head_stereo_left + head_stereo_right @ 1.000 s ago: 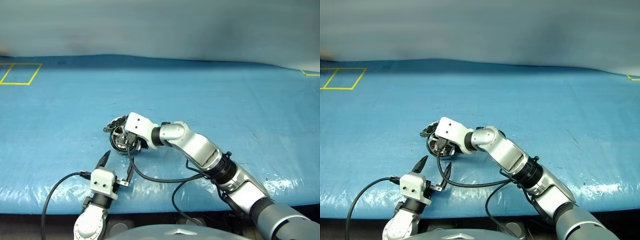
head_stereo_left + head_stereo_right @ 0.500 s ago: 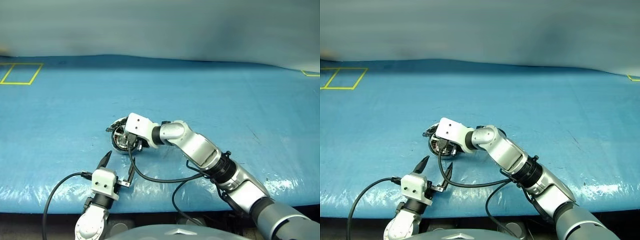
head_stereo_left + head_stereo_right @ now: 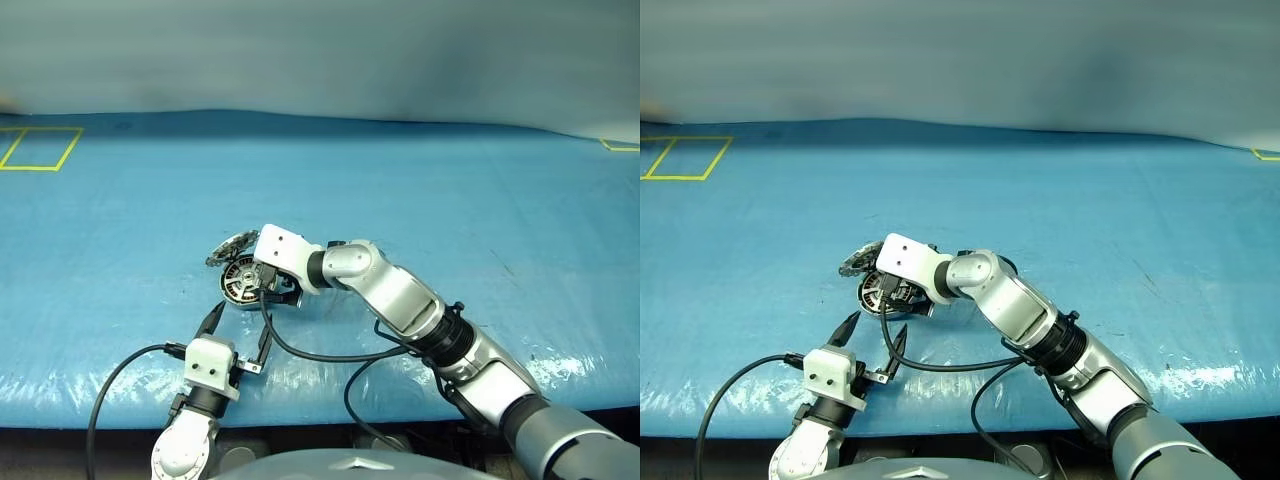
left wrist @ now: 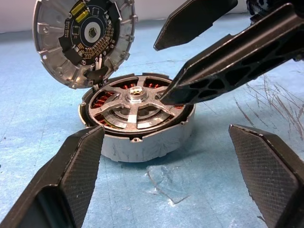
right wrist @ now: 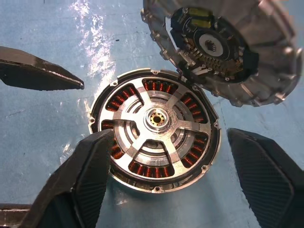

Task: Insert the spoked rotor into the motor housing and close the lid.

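The spoked rotor (image 5: 154,118) is seen seated inside the motor housing (image 4: 142,142), copper windings showing between its silvery spokes, on the blue-covered counter (image 3: 450,190). The lid (image 5: 223,47) is raised on its hinge at roughly the housing's one o'clock in the right wrist view, patterned face exposed. The right gripper (image 5: 166,180) is spread, released, above the housing with nothing held, though contact with the rim cannot be settled. The left gripper (image 3: 238,325) is parked wide apart and empty at six o'clock, near the counter's front edge. The metal assembly is judged stiff, weighty and slick; the lid's thin outer edge is probably best pressed down.
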